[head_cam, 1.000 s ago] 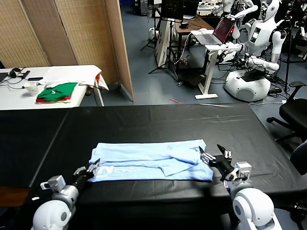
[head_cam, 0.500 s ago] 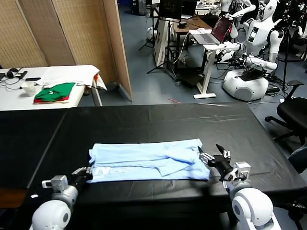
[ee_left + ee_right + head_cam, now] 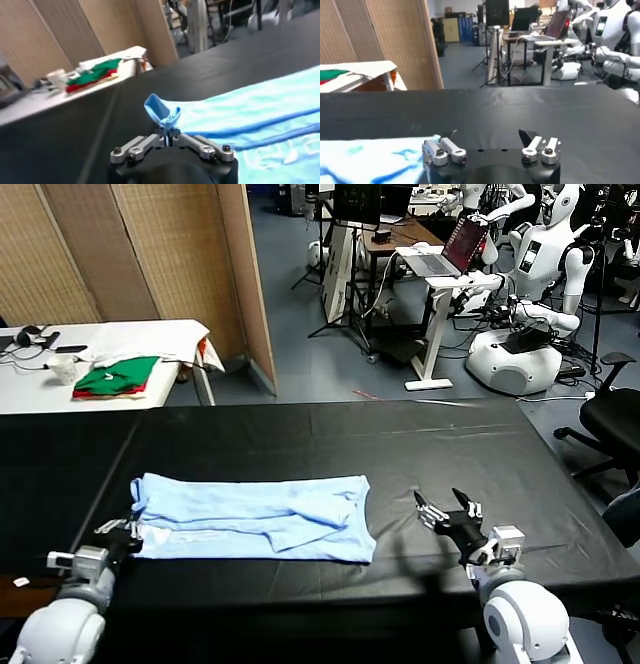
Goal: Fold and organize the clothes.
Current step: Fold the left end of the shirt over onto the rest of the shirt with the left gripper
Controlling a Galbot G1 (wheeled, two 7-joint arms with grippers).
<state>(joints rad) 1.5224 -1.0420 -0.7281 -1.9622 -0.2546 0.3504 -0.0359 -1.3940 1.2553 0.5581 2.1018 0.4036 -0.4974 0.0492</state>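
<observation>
Left fingers [image 3: 171, 136] pinch T-shirt [image 3: 255, 517]; right fingers [image 3: 547, 146] apart.

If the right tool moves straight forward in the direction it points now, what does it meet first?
Probably nothing soon: the open right tool points over bare black table. The T-shirt lies off to its left, outside that line, though depth is uncertain.

My left gripper [image 3: 128, 527] sits low at the lower left of the head view, arm reaching forward from the bottom corner, its fingers [image 3: 165, 138] pinched together on a fold of the T-shirt [image 3: 250, 517]. My right gripper [image 3: 441, 515] rests at the lower right of the head view, pointing forward and a little toward the left, with its fingers [image 3: 442, 150] spread wide and holding nothing.
</observation>
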